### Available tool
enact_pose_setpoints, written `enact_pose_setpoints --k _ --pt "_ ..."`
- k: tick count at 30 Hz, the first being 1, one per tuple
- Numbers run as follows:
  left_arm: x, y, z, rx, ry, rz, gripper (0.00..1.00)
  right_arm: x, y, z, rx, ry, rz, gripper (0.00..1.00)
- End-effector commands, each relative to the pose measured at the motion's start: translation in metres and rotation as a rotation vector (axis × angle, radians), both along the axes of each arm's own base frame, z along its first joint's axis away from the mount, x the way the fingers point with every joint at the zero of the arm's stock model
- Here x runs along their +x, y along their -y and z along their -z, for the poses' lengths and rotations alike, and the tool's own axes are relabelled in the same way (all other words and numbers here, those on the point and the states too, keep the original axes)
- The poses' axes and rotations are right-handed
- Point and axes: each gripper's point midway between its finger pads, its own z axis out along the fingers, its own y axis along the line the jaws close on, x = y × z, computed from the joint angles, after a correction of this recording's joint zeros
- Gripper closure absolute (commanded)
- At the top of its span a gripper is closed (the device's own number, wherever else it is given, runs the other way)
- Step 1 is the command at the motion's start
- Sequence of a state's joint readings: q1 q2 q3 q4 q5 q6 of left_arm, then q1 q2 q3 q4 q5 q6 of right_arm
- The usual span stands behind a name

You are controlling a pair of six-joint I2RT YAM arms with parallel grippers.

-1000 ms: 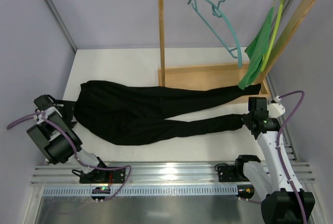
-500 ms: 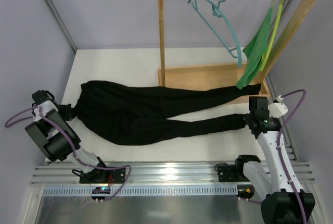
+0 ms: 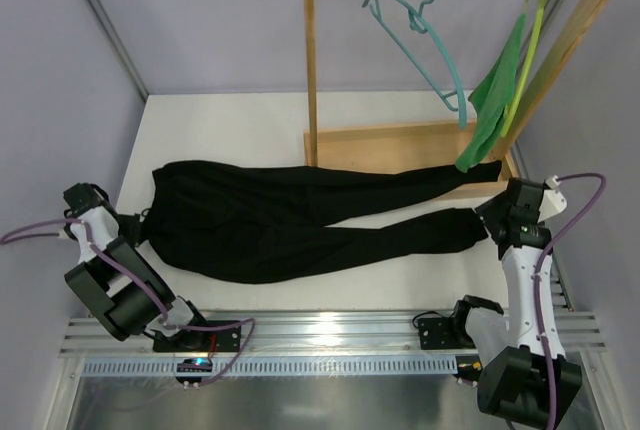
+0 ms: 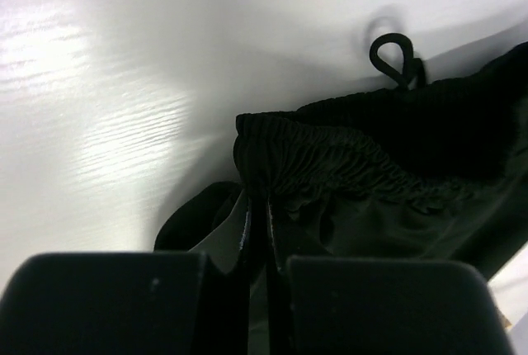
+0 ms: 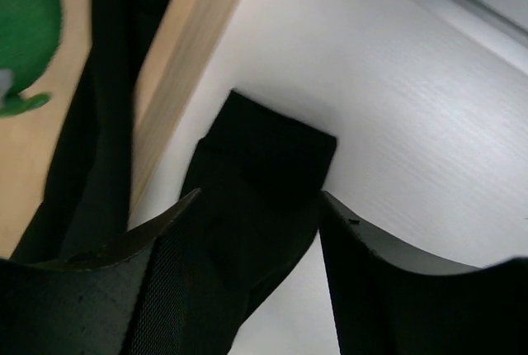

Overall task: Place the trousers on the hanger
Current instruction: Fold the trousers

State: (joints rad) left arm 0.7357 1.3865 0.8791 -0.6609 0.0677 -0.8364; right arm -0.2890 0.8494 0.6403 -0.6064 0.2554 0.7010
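Observation:
The black trousers (image 3: 290, 218) lie flat across the table, waist to the left and both legs to the right. My left gripper (image 3: 142, 219) is shut on the elastic waistband (image 4: 330, 155), the fabric pinched between its fingers (image 4: 246, 227). My right gripper (image 3: 490, 218) stands open over the near leg's cuff (image 5: 272, 153), which lies loose on the table between its spread fingers. The far leg (image 5: 99, 115) runs onto the wooden rack base. The teal hanger (image 3: 425, 45) hangs by its hook from the wooden rail, well away from both grippers.
A wooden rack (image 3: 310, 70) with a flat base board (image 3: 400, 145) stands at the back right. A green cloth (image 3: 495, 100) and a yellow-green hanger (image 3: 527, 45) hang at the rail's right end. A drawstring loop (image 4: 392, 54) sticks out beside the waistband. Walls close in on both sides.
The left gripper closed on the waistband and lifted it slightly. The right gripper opened, let go of the near leg's cuff and backed off to the right.

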Motion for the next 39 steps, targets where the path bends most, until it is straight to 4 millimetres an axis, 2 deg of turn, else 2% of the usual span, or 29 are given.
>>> enact_pose_setpoints --k 1,3,6,7,10,11,14,16,19,23,28,31,39 --pt "-0.003 0.005 0.004 -0.002 0.020 0.025 1.00 0.028 -0.040 -0.051 0.072 0.159 -0.271 0.40" --pt "-0.005 0.008 0.006 -0.005 0.019 0.032 1.00 0.026 -0.053 -0.051 0.107 0.146 -0.315 0.41" --pt "-0.002 0.010 0.005 -0.014 0.037 0.047 1.00 0.027 -0.061 -0.039 0.171 0.128 -0.307 0.47" --pt "-0.002 0.010 0.006 -0.018 0.037 0.050 1.00 0.026 -0.067 -0.028 0.215 0.114 -0.314 0.48" --pt "0.000 0.013 0.005 -0.023 0.049 0.062 1.00 0.040 -0.080 -0.009 0.281 0.149 -0.327 0.51" --pt "0.000 0.013 0.007 -0.022 0.054 0.058 1.00 0.039 -0.082 0.009 0.296 0.113 -0.322 0.51" --pt "0.002 0.013 0.011 -0.028 0.066 0.051 1.00 0.033 -0.071 0.035 0.276 0.023 -0.260 0.52" --pt "0.004 0.017 0.014 -0.048 0.072 0.058 1.00 0.038 -0.065 0.036 0.265 0.025 -0.229 0.53" --pt "0.006 0.019 0.016 -0.055 0.090 0.065 1.00 0.051 -0.071 0.025 0.297 0.084 -0.230 0.56" --pt "0.009 0.019 0.018 -0.061 0.102 0.068 1.00 0.059 -0.072 0.019 0.287 0.095 -0.183 0.56" --pt "0.008 0.017 0.020 -0.055 0.089 0.076 1.00 0.063 -0.061 0.042 0.273 -0.040 -0.079 0.57" --pt "0.008 0.018 0.021 -0.062 0.086 0.077 1.00 0.070 -0.052 0.045 0.240 -0.076 -0.038 0.57" --pt "0.006 0.016 0.019 -0.044 0.081 0.073 1.00 0.074 -0.047 0.074 0.233 -0.229 0.015 0.57"
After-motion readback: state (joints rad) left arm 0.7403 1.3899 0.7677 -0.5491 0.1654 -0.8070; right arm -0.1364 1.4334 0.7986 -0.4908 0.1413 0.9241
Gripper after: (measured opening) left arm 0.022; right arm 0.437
